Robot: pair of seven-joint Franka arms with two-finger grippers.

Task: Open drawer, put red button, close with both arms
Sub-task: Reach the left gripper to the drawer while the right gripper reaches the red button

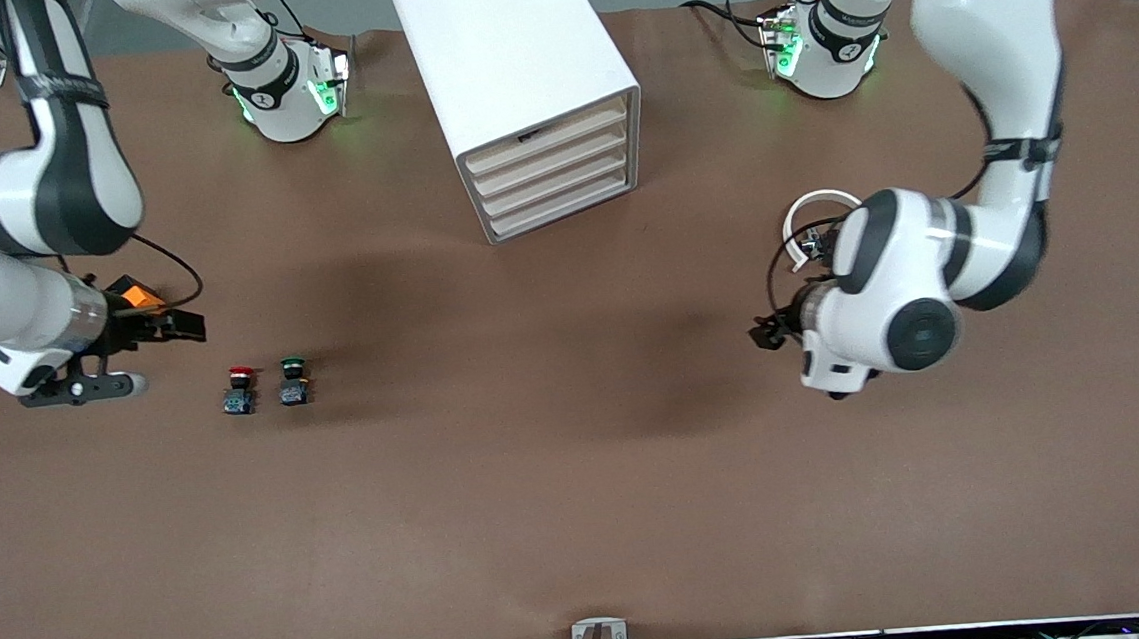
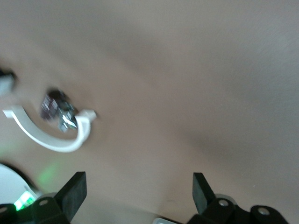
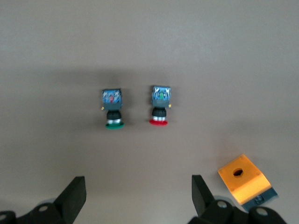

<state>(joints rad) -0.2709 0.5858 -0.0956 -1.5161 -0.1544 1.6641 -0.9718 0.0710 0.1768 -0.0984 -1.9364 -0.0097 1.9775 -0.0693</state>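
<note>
Even overhead light; soft arm shadows fall on the brown desk (image 1: 581, 479). Left wrist view blurred; right wrist view sharp.

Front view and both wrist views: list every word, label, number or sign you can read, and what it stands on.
No text is readable.
Black bands on the arm bases: small marks, too small to read.
The red button, green button, orange box and cabinet: no lettering visible.
</note>
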